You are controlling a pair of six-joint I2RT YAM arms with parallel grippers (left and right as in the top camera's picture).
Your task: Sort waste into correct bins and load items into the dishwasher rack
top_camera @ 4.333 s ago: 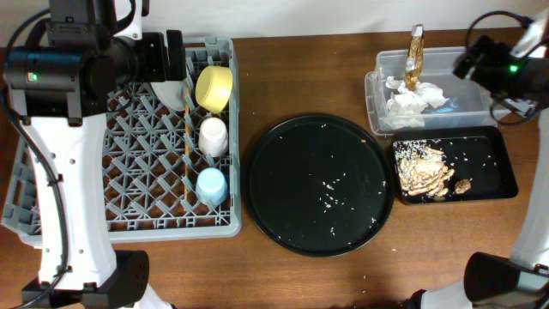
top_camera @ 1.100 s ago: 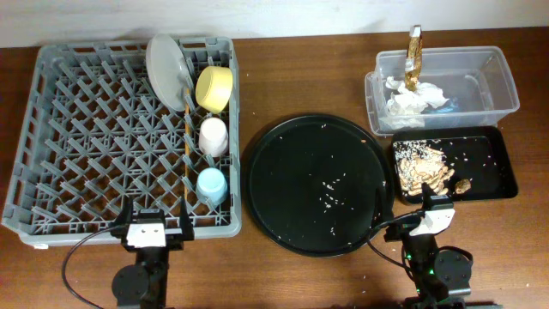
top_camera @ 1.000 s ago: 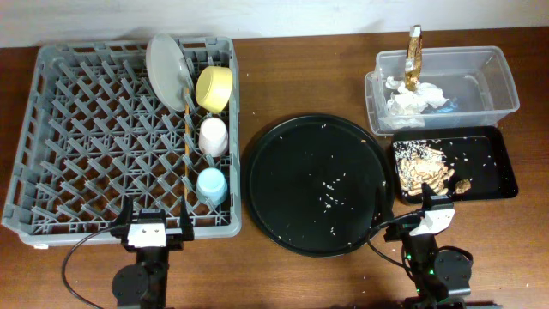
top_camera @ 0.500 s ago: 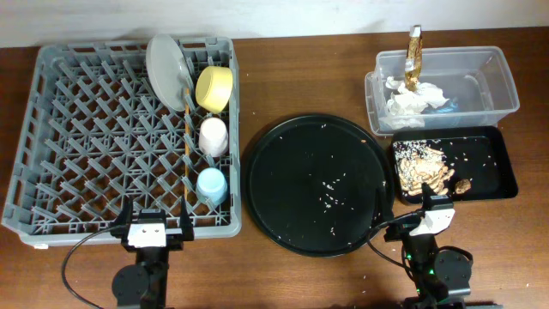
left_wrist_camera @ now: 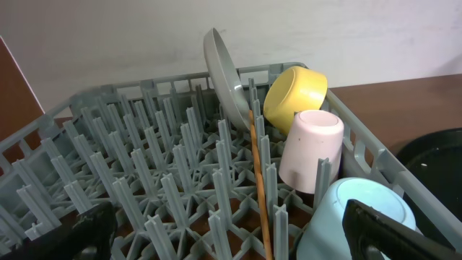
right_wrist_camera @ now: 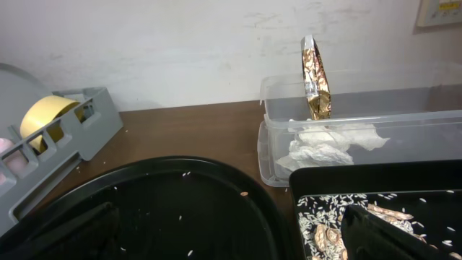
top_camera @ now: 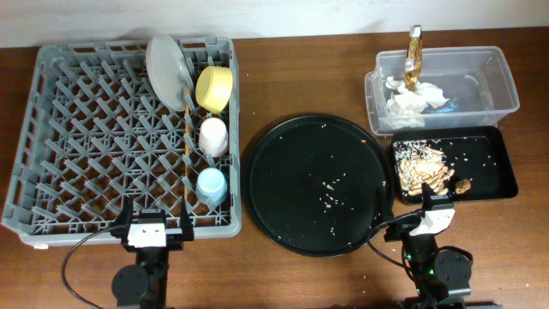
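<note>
The grey dishwasher rack (top_camera: pixel 86 129) holds the grey plate (top_camera: pixel 165 64) on edge, the yellow bowl (top_camera: pixel 214 87), the pink cup (top_camera: pixel 213 136), the light-blue cup (top_camera: pixel 211 185) and the chopsticks (top_camera: pixel 186 154). The clear tub (top_camera: pixel 489 86) holds the white napkin (top_camera: pixel 412 99) and the upright wrapper (top_camera: pixel 415 56). The shallow black tray (top_camera: pixel 493 172) holds food scraps and rice (top_camera: pixel 422 172). My left gripper (left_wrist_camera: pixel 231 242) is open and empty at the rack's near edge. My right gripper (right_wrist_camera: pixel 227 238) is open and empty, held well above the gap between the round tray and the black tray.
The large round black tray (top_camera: pixel 319 184) lies in the middle with a few rice grains on it. In the overhead view both arms sit folded at the table's front edge, left (top_camera: pixel 154 225) and right (top_camera: pixel 429 215).
Four seconds ago the left arm was over the rack's back and the right arm over the clear tub. Both have drawn back to the front edge. Nothing moved in the last second.
</note>
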